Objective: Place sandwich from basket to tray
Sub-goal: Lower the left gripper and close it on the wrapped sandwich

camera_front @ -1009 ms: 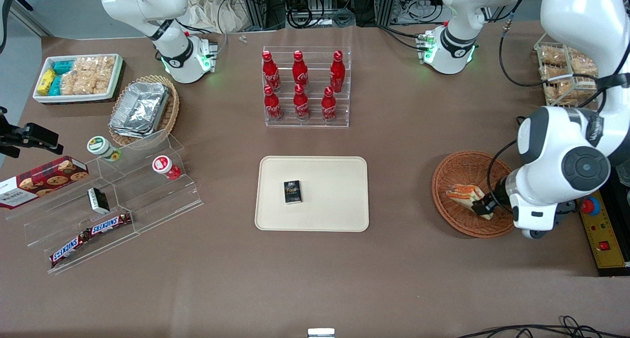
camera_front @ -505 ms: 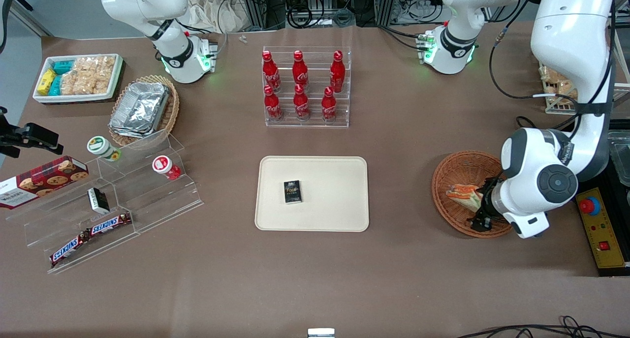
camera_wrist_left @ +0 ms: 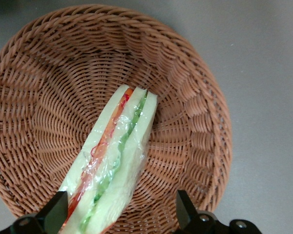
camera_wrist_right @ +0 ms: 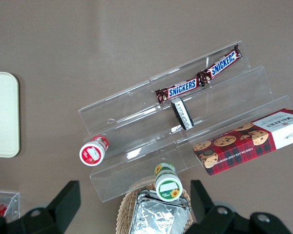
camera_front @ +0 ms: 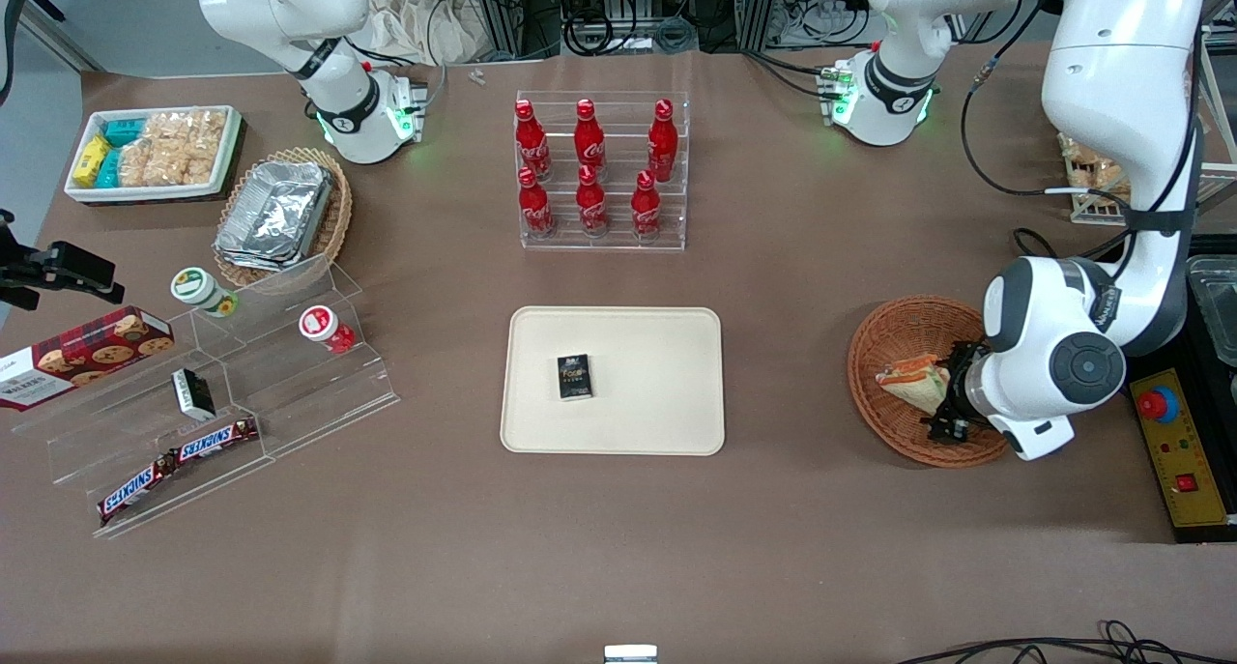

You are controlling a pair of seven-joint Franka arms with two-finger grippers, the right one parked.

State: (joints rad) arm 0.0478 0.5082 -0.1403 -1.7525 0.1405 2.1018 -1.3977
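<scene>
The sandwich, a clear-wrapped wedge with orange-red and green filling, lies in the reddish-brown wicker basket toward the working arm's end of the table. My left gripper is low over the basket and open, its fingers straddling the wide end of the sandwich; one finger is close against the wrap, the other stands well apart. The cream tray lies at the table's middle with a small black box on it.
A clear rack of red cola bottles stands farther from the front camera than the tray. A yellow control box lies beside the basket. A tiered acrylic shelf, a foil-container basket and a snack bin sit toward the parked arm's end.
The left arm has swung its elbow upright and turned its wrist, bringing the gripper round the sandwich's end in the basket. The sandwich has hardly moved.
</scene>
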